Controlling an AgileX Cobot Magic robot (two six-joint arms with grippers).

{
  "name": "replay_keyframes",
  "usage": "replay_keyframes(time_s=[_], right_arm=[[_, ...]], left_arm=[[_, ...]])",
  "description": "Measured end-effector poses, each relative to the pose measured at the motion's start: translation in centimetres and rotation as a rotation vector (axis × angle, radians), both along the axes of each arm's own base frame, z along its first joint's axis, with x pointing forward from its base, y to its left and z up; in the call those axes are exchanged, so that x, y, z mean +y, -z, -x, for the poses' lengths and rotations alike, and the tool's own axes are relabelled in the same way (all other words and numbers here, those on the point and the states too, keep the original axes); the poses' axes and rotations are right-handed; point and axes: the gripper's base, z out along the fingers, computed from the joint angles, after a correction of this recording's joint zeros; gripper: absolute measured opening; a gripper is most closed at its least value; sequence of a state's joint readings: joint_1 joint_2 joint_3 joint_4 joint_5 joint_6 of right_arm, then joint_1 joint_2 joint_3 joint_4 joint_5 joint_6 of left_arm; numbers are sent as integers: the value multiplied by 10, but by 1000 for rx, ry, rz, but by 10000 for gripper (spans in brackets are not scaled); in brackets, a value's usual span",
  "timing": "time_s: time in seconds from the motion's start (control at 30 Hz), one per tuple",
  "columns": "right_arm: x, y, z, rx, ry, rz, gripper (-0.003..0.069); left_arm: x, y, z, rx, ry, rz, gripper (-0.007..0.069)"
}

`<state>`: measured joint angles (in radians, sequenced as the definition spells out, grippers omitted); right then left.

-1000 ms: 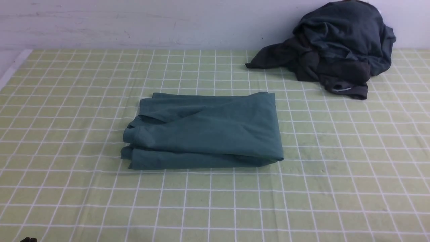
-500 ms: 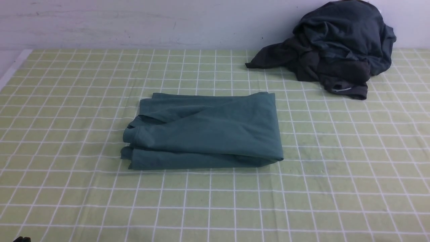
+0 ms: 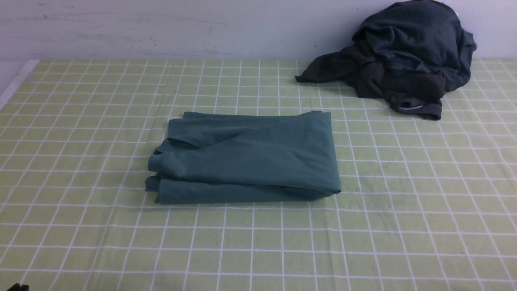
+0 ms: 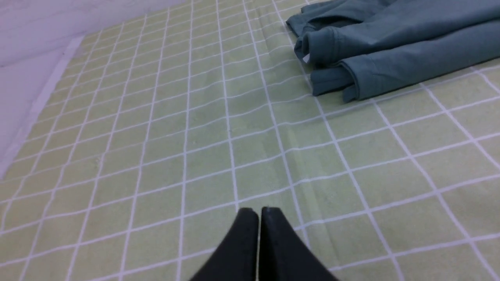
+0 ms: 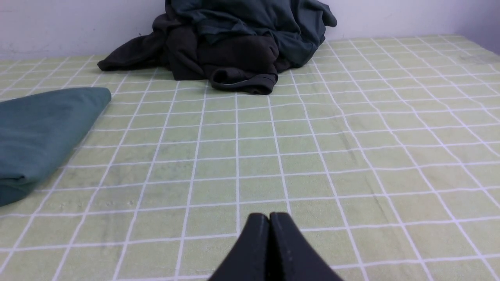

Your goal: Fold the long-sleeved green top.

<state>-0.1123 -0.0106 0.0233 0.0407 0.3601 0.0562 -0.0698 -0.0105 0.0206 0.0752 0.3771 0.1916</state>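
The green long-sleeved top (image 3: 246,157) lies folded into a flat rectangular bundle in the middle of the checked cloth; its stacked layers and a bit of white label show at its left end (image 4: 343,58), and its right corner shows in the right wrist view (image 5: 43,132). My left gripper (image 4: 259,210) is shut with nothing in it, low over the cloth and well short of the top's left end. My right gripper (image 5: 269,216) is shut and empty too, over bare cloth to the right of the top. In the front view only a dark sliver of the left arm (image 3: 16,287) shows at the bottom left corner.
A heap of dark charcoal and navy garments (image 3: 404,56) sits at the back right against the pale wall (image 3: 161,28), also in the right wrist view (image 5: 234,43). The green-and-white checked tablecloth (image 3: 404,226) covers the table; its left edge (image 3: 14,85) borders a pale strip.
The dark tip of the left arm at the bottom left corner of the front view has slid slightly to the left. The top and the heap have not moved.
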Motion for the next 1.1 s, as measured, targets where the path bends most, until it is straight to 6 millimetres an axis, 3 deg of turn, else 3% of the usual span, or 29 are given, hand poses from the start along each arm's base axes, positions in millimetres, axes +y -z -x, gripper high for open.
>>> replay_keyframes(time_s=[0.67, 0.9, 1.1], right_arm=[[0, 0, 0, 0, 0, 0, -14], [0, 0, 0, 0, 0, 0, -14], [0, 0, 0, 0, 0, 0, -14]], left_arm=[[1, 0, 0, 1, -4, -14, -3], [-1, 0, 0, 18, -71, 281, -3], [-2, 0, 0, 19, -78, 306, -3]])
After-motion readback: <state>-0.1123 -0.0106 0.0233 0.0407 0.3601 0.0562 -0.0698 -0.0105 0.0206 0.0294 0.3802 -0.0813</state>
